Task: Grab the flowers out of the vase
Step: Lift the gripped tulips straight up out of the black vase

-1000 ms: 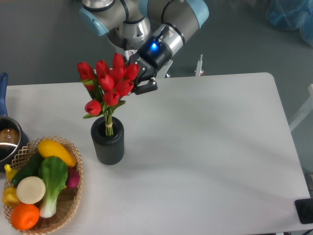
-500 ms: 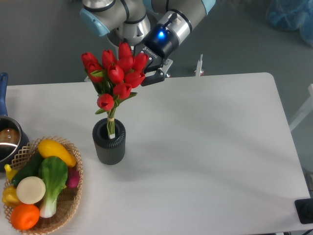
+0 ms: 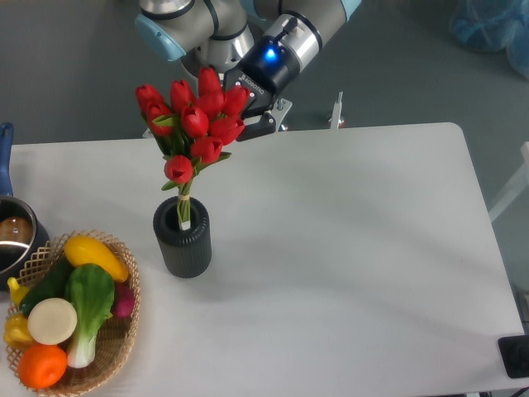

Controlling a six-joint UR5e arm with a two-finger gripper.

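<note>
The flowers [image 3: 197,124], a bunch of red tulip buds with green leaves, hang raised over the vase [image 3: 182,242]. Only the tips of their pale bound stems [image 3: 183,211] still sit in the vase's round mouth. The vase is a short dark ribbed cylinder standing on the white table. My gripper [image 3: 241,124] is shut on the flowers at the right side of the bunch, behind the buds. Its fingertips are partly hidden by the blooms.
A wicker basket [image 3: 116,347] of toy vegetables stands at the front left, close to the vase. A dark pot [image 3: 12,236] with a blue handle sits at the left edge. A dark object [image 3: 517,356] lies at the table's front right corner.
The gripper has lifted the flowers upward, drawing most of the stems out of the vase. Over the last half second the rise is slight.
</note>
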